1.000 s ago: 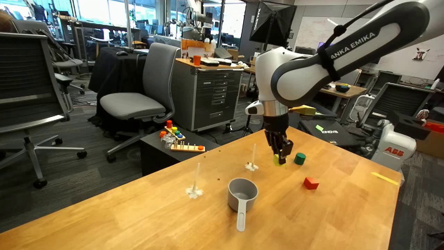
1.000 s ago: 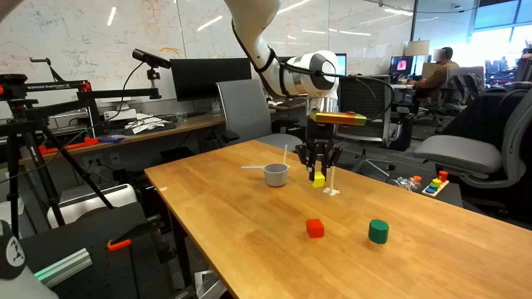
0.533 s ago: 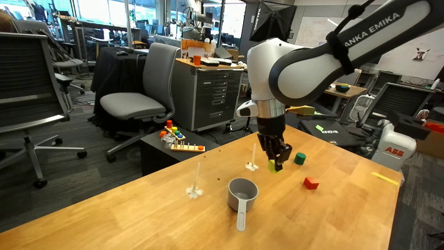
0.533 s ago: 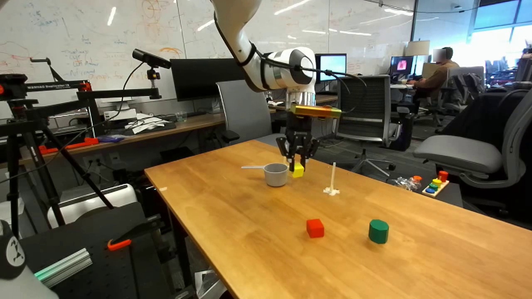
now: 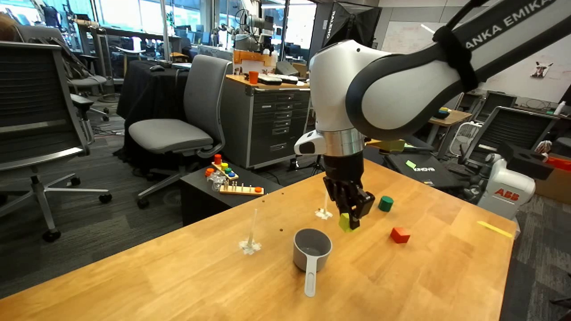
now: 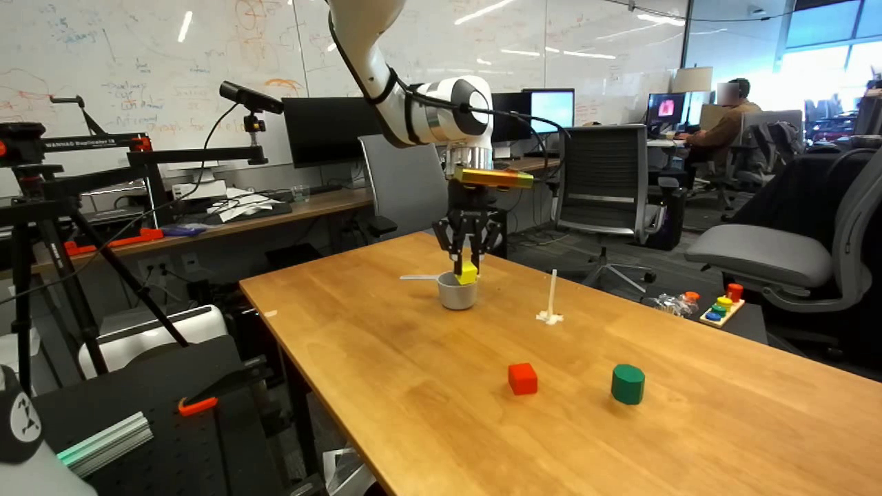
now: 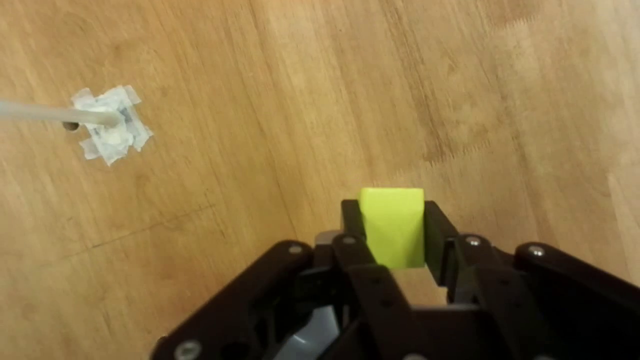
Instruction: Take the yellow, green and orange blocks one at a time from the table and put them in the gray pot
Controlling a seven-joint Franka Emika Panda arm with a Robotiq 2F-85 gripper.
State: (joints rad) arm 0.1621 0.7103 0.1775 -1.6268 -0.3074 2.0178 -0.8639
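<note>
A black hand [image 7: 393, 226] pinches the smooth, flat-sided yellow block [image 7: 393, 235] in the air above the wood-grained bench [image 6: 413, 358], near the round gray pot [image 6: 457, 296] but seemingly not yet over its mouth. The step looks best done by centring the block over that opening, lowering, then letting go gently (the faceted green block [image 6: 628, 384] and boxy orange block [image 6: 522, 379] sit on the bench)

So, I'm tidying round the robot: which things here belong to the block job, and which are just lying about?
Job:
yellow block, held in the gripper
green block
orange block
gray pot

Just about the place:
upright sticks
yellow strip
wooden peg board
gray chair
</note>
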